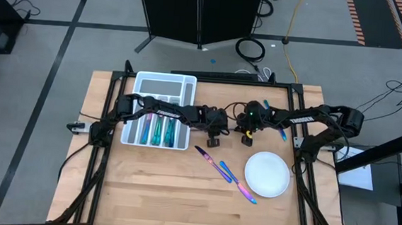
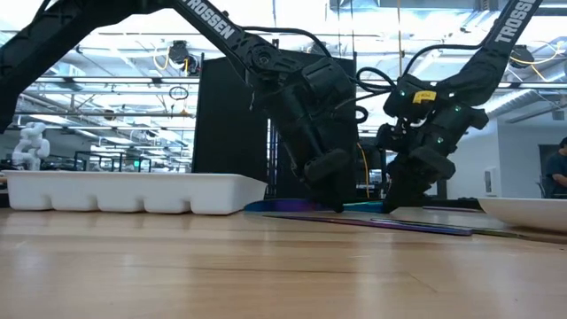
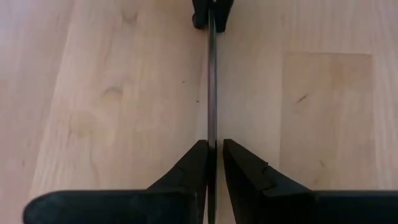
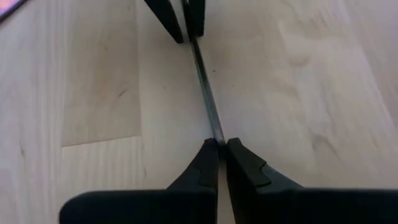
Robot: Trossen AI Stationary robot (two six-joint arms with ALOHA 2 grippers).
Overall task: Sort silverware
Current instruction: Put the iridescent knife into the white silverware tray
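Both grippers meet low over the middle of the wooden table (image 1: 145, 194), each pinching an end of one slim piece of silverware (image 3: 211, 93) that spans the gap between them, seen edge-on as a thin dark strip so its type cannot be told. The left gripper (image 1: 213, 136) sits just right of the white divided tray (image 1: 162, 85), its fingers (image 3: 196, 163) narrowed around the strip with slight gaps on either side. The right gripper (image 1: 247, 135) faces it from the other end, its fingers (image 4: 208, 163) pressed tight on the same piece. In the low view the two grippers (image 2: 330, 182) (image 2: 409, 190) come down nearly to the tabletop. Two more iridescent pieces (image 1: 225, 172) lie loose in front of the grippers, running diagonally toward the near right, their ends close to the round white plate (image 1: 267, 174), which sits near the table's right edge. The tray lies at the far left, reaching close to the far edge, with several pieces already in its long slots (image 1: 156, 129). The near half of the table, in front of the tray and the loose pieces, is bare wood.
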